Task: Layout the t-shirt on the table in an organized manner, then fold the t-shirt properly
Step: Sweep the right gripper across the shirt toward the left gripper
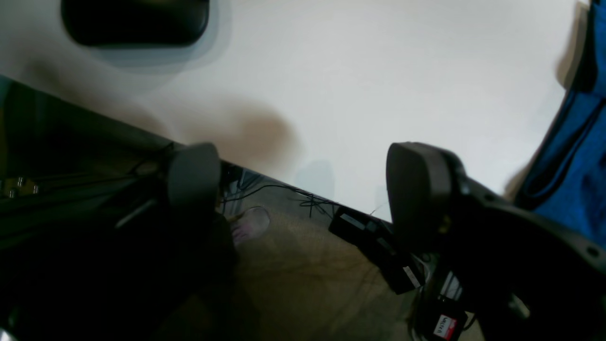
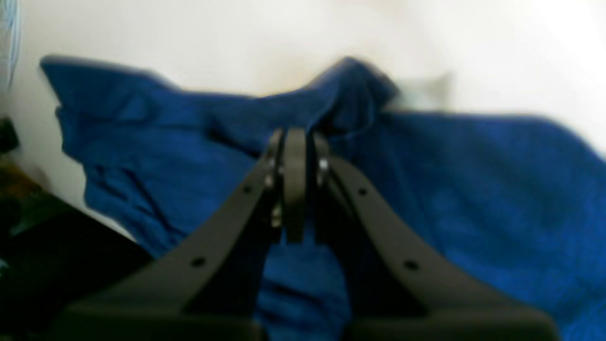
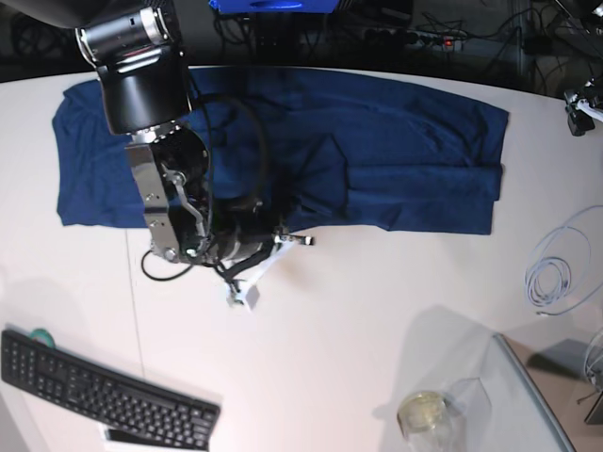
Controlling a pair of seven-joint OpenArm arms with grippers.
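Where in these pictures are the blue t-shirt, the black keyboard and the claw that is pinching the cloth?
t-shirt [image 3: 415, 160]: base view, flat middle of the cloth.
keyboard [image 3: 104, 391]: base view, its keys.
right gripper [image 2: 296, 142]: right wrist view, closed fingertips on a cloth ridge.

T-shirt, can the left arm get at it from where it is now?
Probably yes: the left claw is open, and only bare table lies between it and the t-shirt.

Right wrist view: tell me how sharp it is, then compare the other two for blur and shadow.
Right wrist view: soft and smeared, the t-shirt edges fuzzy, the table washed out bright. Left wrist view: the left gripper fingers dark and slightly blurred, with soft brownish shadows on the white top. Base view: sharpest, evenly lit, faint shadows by the keyboard.
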